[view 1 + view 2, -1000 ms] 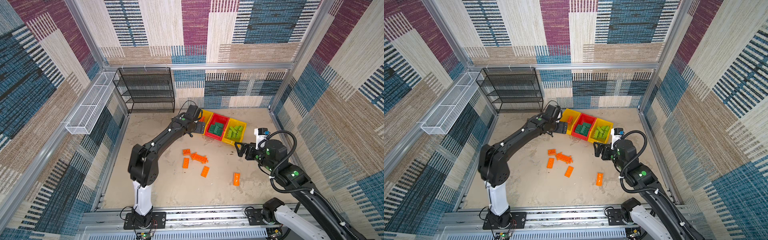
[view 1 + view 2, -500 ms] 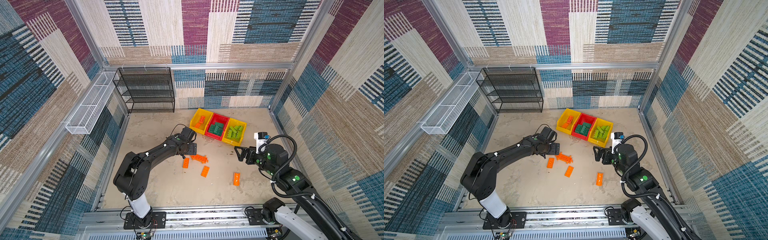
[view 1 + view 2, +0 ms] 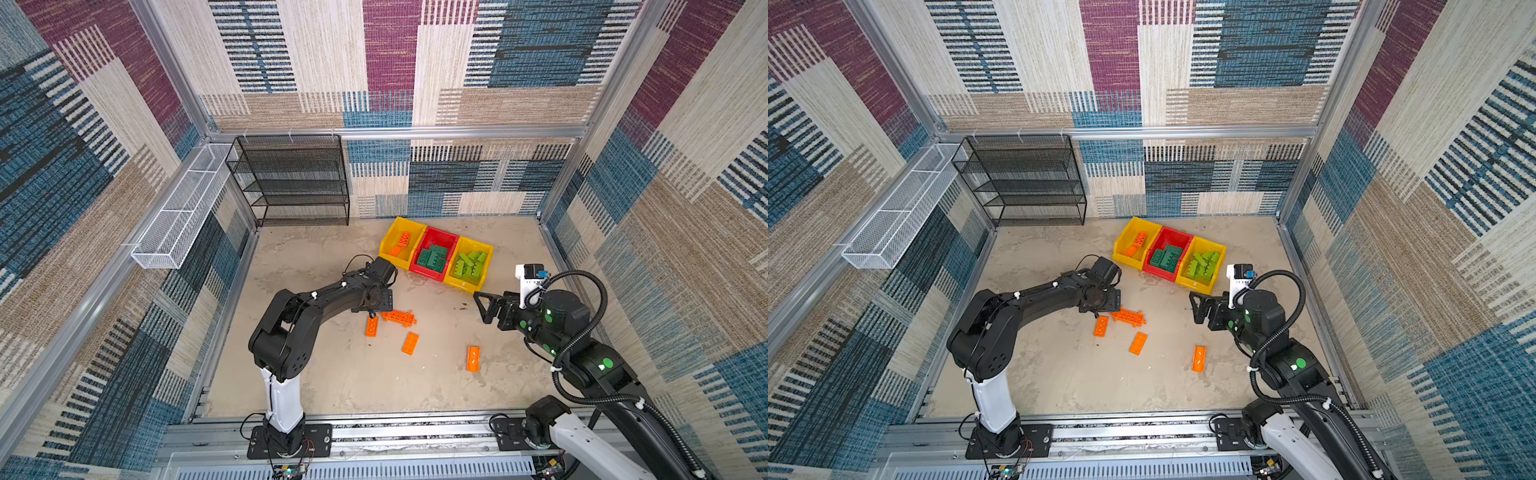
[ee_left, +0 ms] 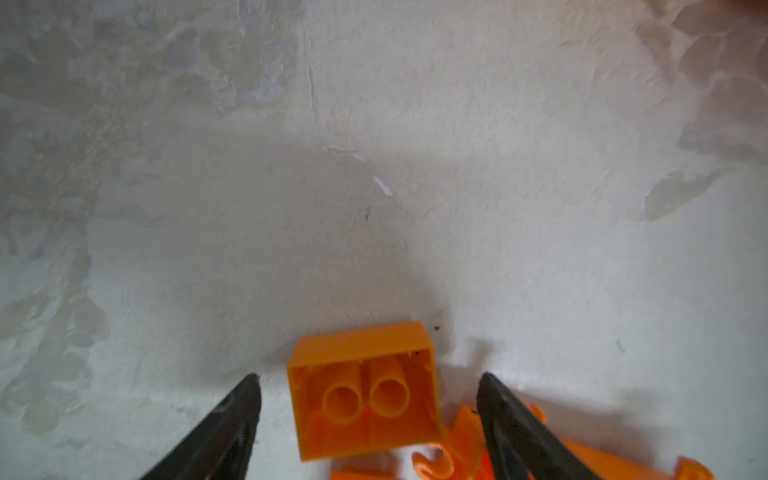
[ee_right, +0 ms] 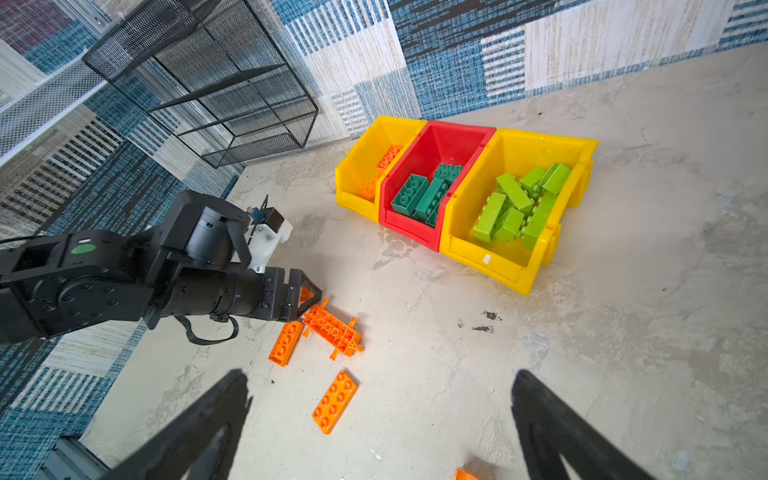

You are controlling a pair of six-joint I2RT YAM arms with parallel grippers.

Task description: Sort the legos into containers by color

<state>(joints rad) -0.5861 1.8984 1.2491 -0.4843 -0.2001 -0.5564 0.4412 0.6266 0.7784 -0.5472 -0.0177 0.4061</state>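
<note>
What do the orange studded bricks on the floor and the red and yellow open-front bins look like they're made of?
Orange studded bricks: probably hard moulded plastic, smooth with a slight sheen. One small brick shows a hollow underside with round tubes.
Red bin and yellow bins: likely moulded plastic too, judging by the uniform colour, thin walls and faint gloss.

Floor [image 3: 332,374]: joined bins [image 3: 461,284] at back, bricks [image 3: 432,258] inside; loose bricks [image 3: 409,343] before them. Mesh rack [image 3: 291,178] left of bins, against back wall [image 3: 457,183]. Wire basket [image 3: 178,216] on left wall [image 3: 83,249].

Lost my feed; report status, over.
Left gripper open, straddling small orange brick. Right gripper open, empty. Another orange piece crowds the grasp.
</note>
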